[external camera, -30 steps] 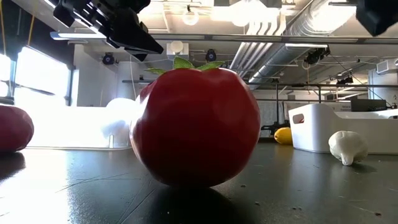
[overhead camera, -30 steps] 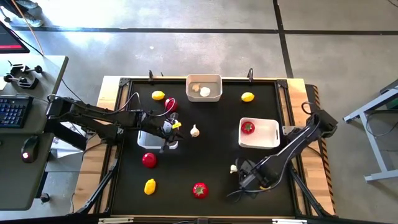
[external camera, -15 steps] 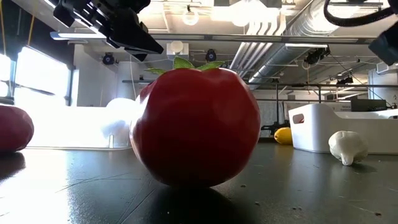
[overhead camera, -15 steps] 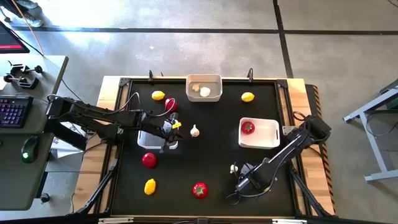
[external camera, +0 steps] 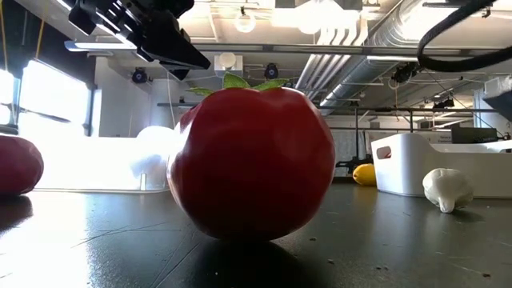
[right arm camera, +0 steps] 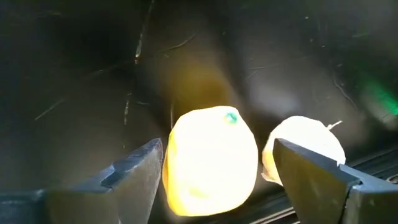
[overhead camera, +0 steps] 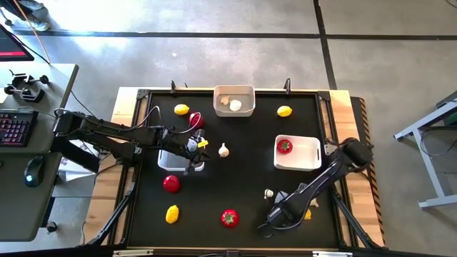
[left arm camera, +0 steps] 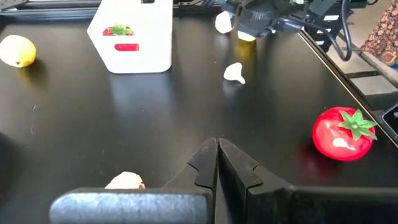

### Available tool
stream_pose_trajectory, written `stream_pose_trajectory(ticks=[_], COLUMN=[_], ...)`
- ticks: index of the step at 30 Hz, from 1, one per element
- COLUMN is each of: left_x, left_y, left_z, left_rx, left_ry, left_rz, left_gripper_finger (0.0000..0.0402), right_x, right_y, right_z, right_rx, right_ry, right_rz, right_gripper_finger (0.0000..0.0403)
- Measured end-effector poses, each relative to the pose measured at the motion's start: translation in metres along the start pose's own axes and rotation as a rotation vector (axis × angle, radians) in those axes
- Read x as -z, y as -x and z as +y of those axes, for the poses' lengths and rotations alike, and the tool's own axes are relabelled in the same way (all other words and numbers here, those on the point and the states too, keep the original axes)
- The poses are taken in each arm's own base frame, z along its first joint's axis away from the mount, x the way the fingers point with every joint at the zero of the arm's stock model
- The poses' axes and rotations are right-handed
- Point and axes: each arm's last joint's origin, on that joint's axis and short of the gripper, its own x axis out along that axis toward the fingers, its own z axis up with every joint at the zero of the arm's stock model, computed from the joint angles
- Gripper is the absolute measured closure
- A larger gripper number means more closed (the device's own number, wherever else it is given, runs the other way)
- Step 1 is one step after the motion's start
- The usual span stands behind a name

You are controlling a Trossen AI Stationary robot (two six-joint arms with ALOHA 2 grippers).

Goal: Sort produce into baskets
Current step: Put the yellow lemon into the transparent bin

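glossy lemon [right arm camera: 210,160], matte blk table [right arm camera: 74,74]

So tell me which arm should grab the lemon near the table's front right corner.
The right. Its gripper hangs open directly over that lemon, one finger either side, a garlic bulb just beside it. The left gripper is shut and sits across the table by the left basket.

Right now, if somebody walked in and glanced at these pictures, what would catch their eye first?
Probably the big red tomato filling the low view, right in front of that camera near the table's front edge. Next, the right gripper, jaws open on either side of a yellow lemon at the front right, a white garlic bulb beside it. The left gripper hangs shut over the left basket.
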Motion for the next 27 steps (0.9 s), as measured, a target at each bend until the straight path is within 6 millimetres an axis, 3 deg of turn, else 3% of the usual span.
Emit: stream_pose_trajectory(ticks=[5, 13, 18, 23, 27], left_x=[0.000, 0.000, 0.009, 0.018, 0.018], left_y=[0.000, -0.001, -0.003, -0.002, -0.002], left_z=[0.000, 0.002, 0.002, 0.004, 0.006], left_rx=[0.000, -0.051, -0.035, -0.043, -0.049], left_ry=[0.000, -0.020, -0.031, -0.015, -0.012], left_rz=[0.000, -0.045, -0.172, -0.244, -0.256], left_gripper_finger=[0.0402, 0.0402, 0.0402, 0.0401, 0.0402], right_x=[-0.002, -0.010, -0.014, -0.025, -0.040], right_y=[-0.003, 0.009, 0.036, 0.066, 0.077], right_z=[0.001, -0.003, -0.018, -0.042, -0.064], right_rx=[0.009, -0.015, -0.029, -0.039, -0.066], right_ry=[0.019, 0.104, 0.156, 0.171, 0.178], right_rz=[0.004, -0.039, -0.248, -0.575, -0.785], right_gripper_finger=[0.0158, 0.0283, 0.0283, 0.0283, 0.0283])
